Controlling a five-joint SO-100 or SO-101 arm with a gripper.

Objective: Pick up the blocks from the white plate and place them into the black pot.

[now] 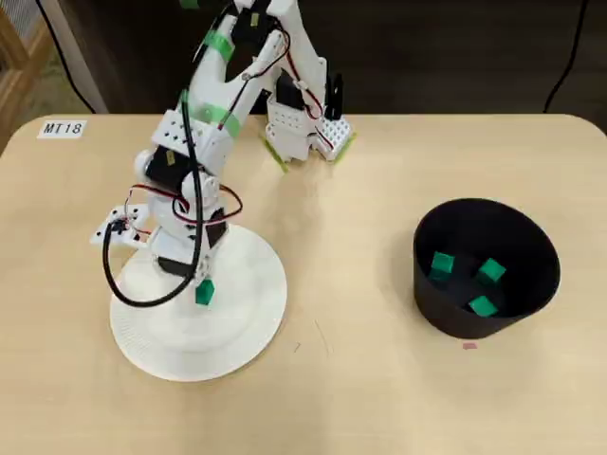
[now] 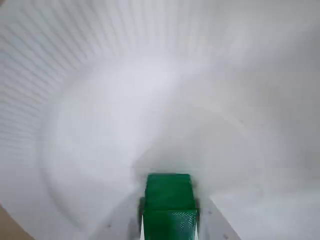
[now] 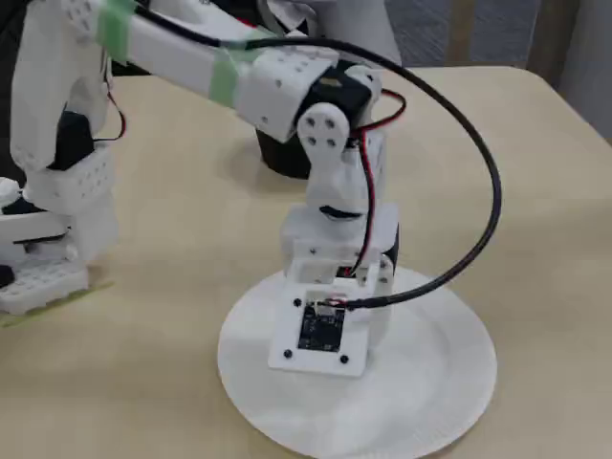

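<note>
Block (image 1: 204,293) gripped in jaws over white plate (image 1: 251,322).

A plain white plate (image 1: 251,327) is seen on a pale wood-coloured tabletop (image 1: 360,398); fine ribbed lines are shown around its rim in the wrist view. One bright green block (image 1: 204,292) is seen on the plate, and its top face appears darker green than its speckled near face in the wrist view (image 2: 169,205). Three more bright green blocks (image 1: 442,263) (image 1: 491,271) (image 1: 483,305) are seen inside the matte black pot (image 1: 531,294). The arm (image 1: 204,133) is white, with black motor housings, light green tape bands, red wires and a black cable. A white label with dark lettering (image 1: 63,128) is seen at the tabletop's corner.
</note>
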